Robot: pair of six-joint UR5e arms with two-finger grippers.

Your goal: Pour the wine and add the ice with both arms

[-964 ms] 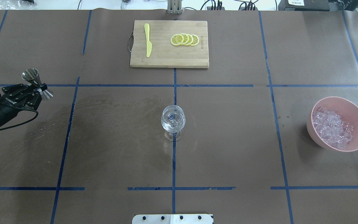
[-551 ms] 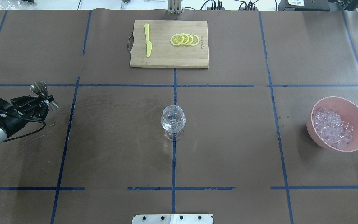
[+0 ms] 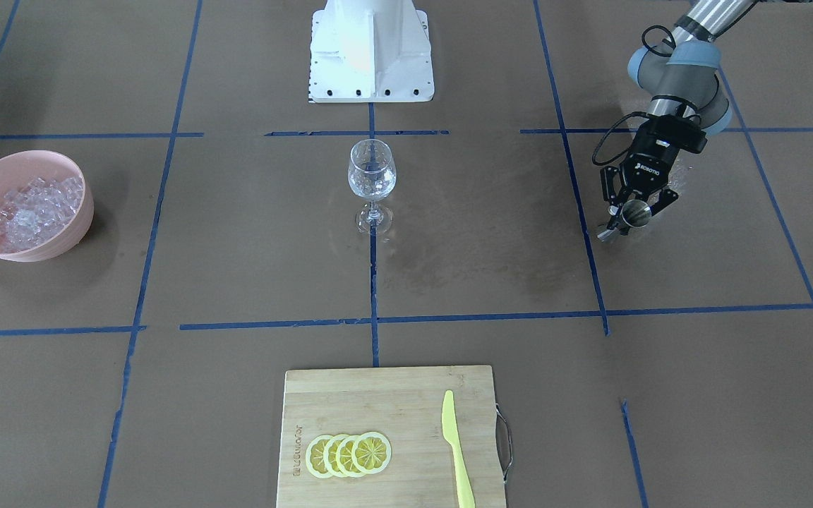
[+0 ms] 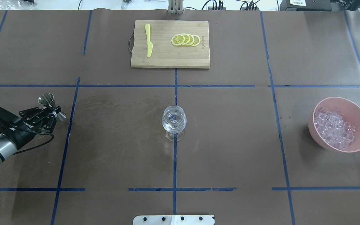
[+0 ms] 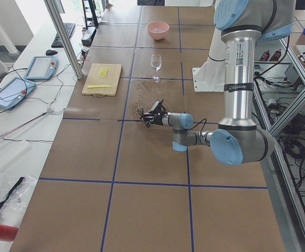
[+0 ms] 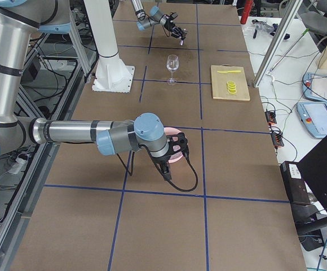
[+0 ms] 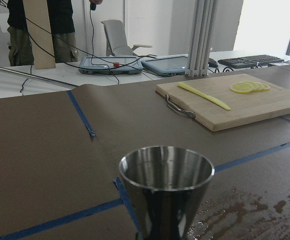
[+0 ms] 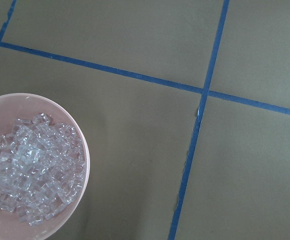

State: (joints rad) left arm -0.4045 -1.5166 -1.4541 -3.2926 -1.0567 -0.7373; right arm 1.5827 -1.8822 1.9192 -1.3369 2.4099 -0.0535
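My left gripper (image 4: 54, 110) is shut on a steel jigger (image 4: 47, 100), gripped at its waist, low over the table's left side; it also shows in the front view (image 3: 636, 210). In the left wrist view the jigger (image 7: 166, 190) has its open mouth up. A clear stemmed wine glass (image 4: 174, 120) stands upright at the table's centre, well to the right of the jigger. The ice (image 4: 334, 128) is heaped in a pink bowl (image 4: 359, 109) at the right. My right gripper (image 6: 177, 149) shows only in the exterior right view, by the bowl; it is open.
A wooden cutting board (image 4: 167, 59) at the far middle carries lemon slices (image 4: 186, 40) and a yellow knife (image 4: 148, 40). Wet stains (image 4: 105, 106) mark the brown paper between jigger and glass. The white base block (image 3: 370, 49) stands on the robot's side.
My left gripper has carried the jigger toward the robot's side and a little toward the glass, and it now sits lower. Glass, bowl and board have not moved.
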